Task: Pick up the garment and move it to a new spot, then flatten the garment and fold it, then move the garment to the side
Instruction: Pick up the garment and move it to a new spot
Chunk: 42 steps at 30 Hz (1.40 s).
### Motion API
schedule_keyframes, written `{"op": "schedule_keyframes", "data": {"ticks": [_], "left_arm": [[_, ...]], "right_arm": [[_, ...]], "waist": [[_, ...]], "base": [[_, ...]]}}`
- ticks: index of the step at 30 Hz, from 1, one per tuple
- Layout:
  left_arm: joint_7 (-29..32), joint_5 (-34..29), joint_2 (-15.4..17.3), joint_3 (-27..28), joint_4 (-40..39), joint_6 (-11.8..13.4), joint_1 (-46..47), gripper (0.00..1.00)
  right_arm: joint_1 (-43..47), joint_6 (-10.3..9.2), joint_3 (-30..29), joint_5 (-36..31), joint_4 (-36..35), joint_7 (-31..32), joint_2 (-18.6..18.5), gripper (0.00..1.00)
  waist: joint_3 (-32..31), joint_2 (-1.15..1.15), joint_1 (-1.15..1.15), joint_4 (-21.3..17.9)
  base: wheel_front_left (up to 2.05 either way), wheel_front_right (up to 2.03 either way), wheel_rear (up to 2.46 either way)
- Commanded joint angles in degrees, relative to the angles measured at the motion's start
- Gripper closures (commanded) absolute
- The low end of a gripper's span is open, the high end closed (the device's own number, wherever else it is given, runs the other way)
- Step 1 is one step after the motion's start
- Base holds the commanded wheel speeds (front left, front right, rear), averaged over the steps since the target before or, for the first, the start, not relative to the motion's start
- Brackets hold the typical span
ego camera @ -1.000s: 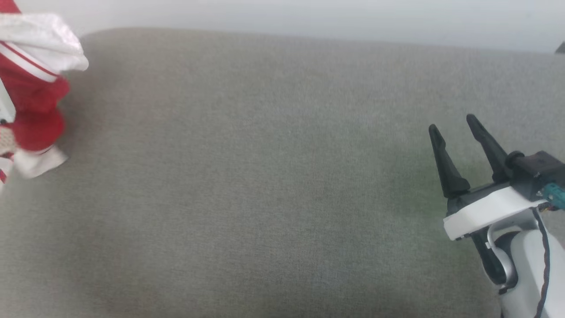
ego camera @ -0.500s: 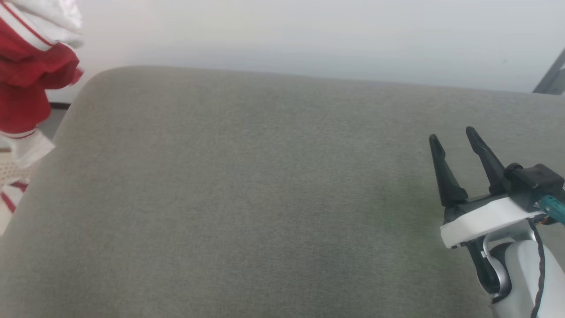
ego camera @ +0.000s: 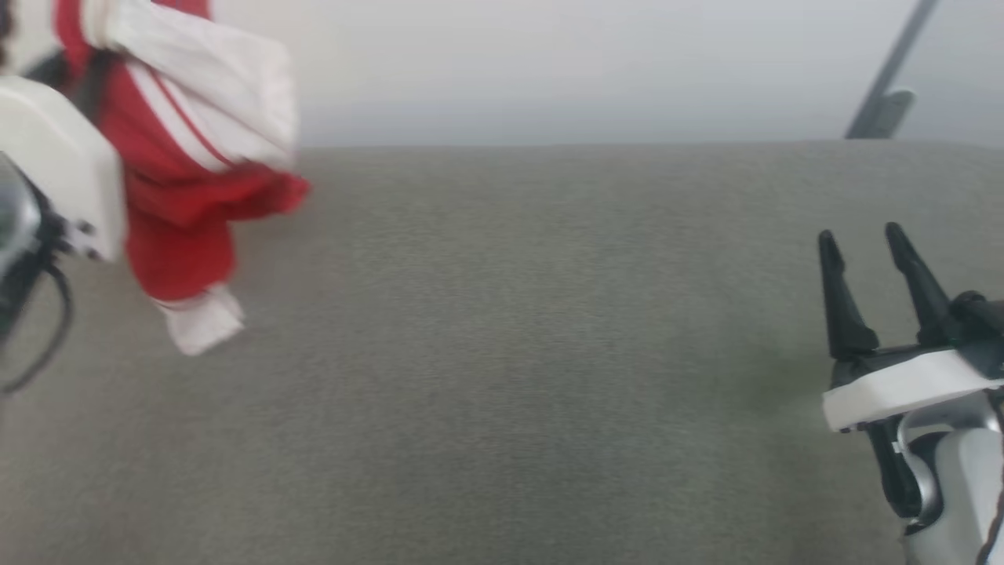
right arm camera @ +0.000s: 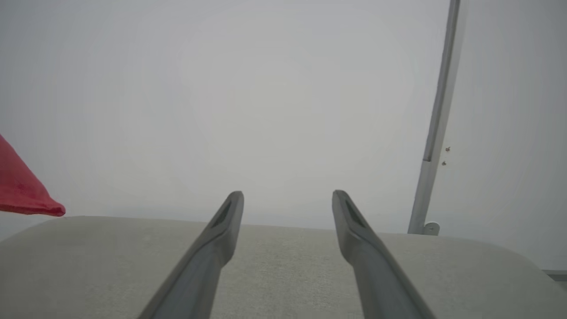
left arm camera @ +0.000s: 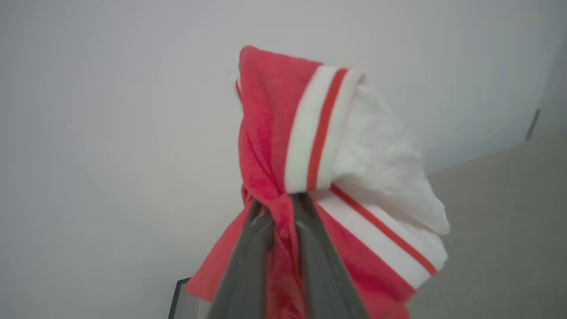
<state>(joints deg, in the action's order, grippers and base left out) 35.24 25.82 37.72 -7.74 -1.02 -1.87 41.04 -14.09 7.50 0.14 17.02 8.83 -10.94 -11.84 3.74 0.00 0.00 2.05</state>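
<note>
Garment [ego camera: 180, 212]: hung from left gripper [left arm camera: 279, 204], fingers clamped on red fold; above left end of grey cushion [ego camera: 510, 353], earlier beyond its edge. Relocation underway. Right gripper [ego camera: 859, 233]: fingers apart, empty, near cushion's right end.

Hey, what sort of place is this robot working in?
Likely a bare indoor test room: a plain pale wall, a wide grey fabric-covered surface, and a metal pole standing against the wall.

Parted fingers [right arm camera: 221, 239], grey cushion [right arm camera: 283, 274], red garment [right arm camera: 17, 190]
</note>
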Motion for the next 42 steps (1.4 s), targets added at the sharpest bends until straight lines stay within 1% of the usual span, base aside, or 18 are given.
{"op": "schedule_keyframes", "data": {"ticks": [1,5,10,13,17,21,27,36,38,42], "left_arm": [[1.4,0.6,-0.4,-0.4,-2.6,1.0,-1.6,1.00],[5.8,0.0,-2.0,-2.4,-9.5,4.0,-5.1,1.00],[10.3,0.1,-4.1,-5.7,-15.1,6.3,-8.5,1.00],[11.9,0.7,-5.8,-8.1,-15.6,7.1,-10.8,1.00],[12.3,1.2,-8.0,-10.5,-13.4,7.4,-12.9,1.00],[11.8,2.9,-10.6,-12.6,-9.3,6.6,-14.1,1.00],[10.7,4.7,-13.9,-15.4,-0.3,4.8,-14.4,1.00],[8.3,5.3,-17.0,-18.5,14.6,1.5,-12.3,1.00],[7.9,5.2,-17.3,-18.8,16.0,1.2,-12.0,1.00],[6.7,4.8,-18.3,-20.0,21.5,0.0,-11.0,1.00]], "right_arm": [[0.4,-0.02,-0.5,-0.4,0.1,-0.4,-0.3,0.00],[0.1,-0.02,-2.0,-0.5,0.3,-0.9,-0.4,0.00],[-0.1,-0.02,-3.3,-0.6,0.6,-1.4,-0.3,0.00],[-0.5,-0.02,-3.2,-0.4,1.0,-1.8,0.1,0.00],[-1.1,-0.02,-2.7,0.0,1.9,-2.3,0.5,0.00],[-1.5,-0.02,-2.3,0.0,2.9,-2.8,1.0,0.00],[-2.1,-0.02,-1.0,0.1,4.4,-3.3,1.6,0.00],[-3.0,-0.02,0.7,0.5,6.6,-3.8,2.0,0.00],[-3.1,-0.02,0.9,0.6,6.8,-3.9,2.0,0.00],[-3.5,-0.02,1.5,0.8,7.5,-3.9,2.0,0.00]], "waist": [[0.4,0.00,0.00,-2.2],[1.1,0.00,0.00,-5.2],[2.5,0.00,0.00,-8.3],[3.7,0.00,0.00,-10.4],[4.7,0.00,0.00,-12.0],[5.5,0.00,0.00,-13.0],[5.8,0.00,0.00,-14.1],[6.0,0.00,0.00,-15.1],[6.0,0.00,0.00,-15.3],[5.7,0.00,0.00,-15.5]], "base": [[0.00,0.00,0.00],[0.00,0.00,0.00],[0.00,0.00,0.00],[0.00,0.00,0.00],[0.00,0.00,0.00],[0.00,0.00,0.00],[0.00,0.00,0.00],[0.00,0.00,0.00],[0.00,0.00,0.00],[0.00,0.00,0.00]]}}
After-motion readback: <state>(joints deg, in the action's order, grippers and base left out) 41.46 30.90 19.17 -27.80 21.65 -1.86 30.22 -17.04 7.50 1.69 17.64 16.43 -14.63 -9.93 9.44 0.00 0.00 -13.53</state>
